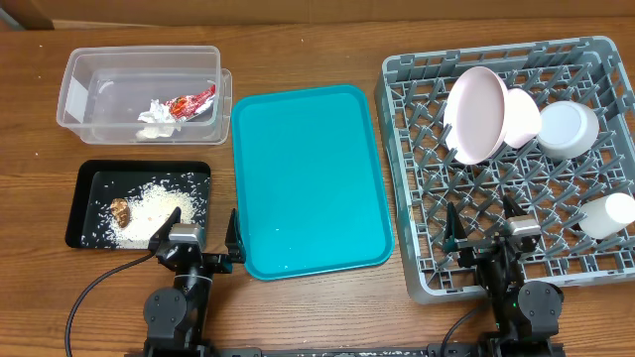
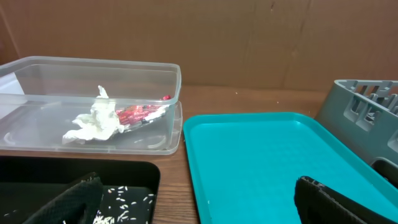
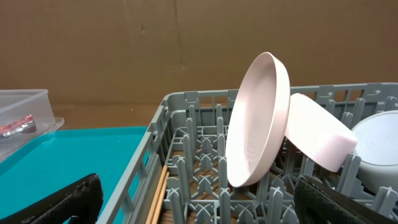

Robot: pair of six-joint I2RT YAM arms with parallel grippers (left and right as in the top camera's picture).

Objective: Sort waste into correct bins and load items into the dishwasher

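The clear tub (image 1: 79,99) holds the red-and-white wrapper (image 1: 193,102) and the tissue wad (image 1: 156,117). The black tray (image 1: 84,213) holds rice grains (image 1: 159,203) and a brown scrap (image 1: 120,209). The grey rack (image 1: 417,268) holds a pink plate (image 1: 474,114) on edge, a pink bowl (image 1: 521,114), a pale blue bowl (image 1: 568,129) and a white cup (image 1: 607,215). Chopsticks (image 3: 158,193) lie along the rack's left wall. My left gripper (image 1: 201,236) is open and empty at the black tray's near right corner. My right gripper (image 1: 486,233) is open and empty over the rack's front edge.
The large teal serving tray (image 1: 308,178) lies between the bins and the rack with nothing on it. A brown cardboard wall stands behind the table in both wrist views.
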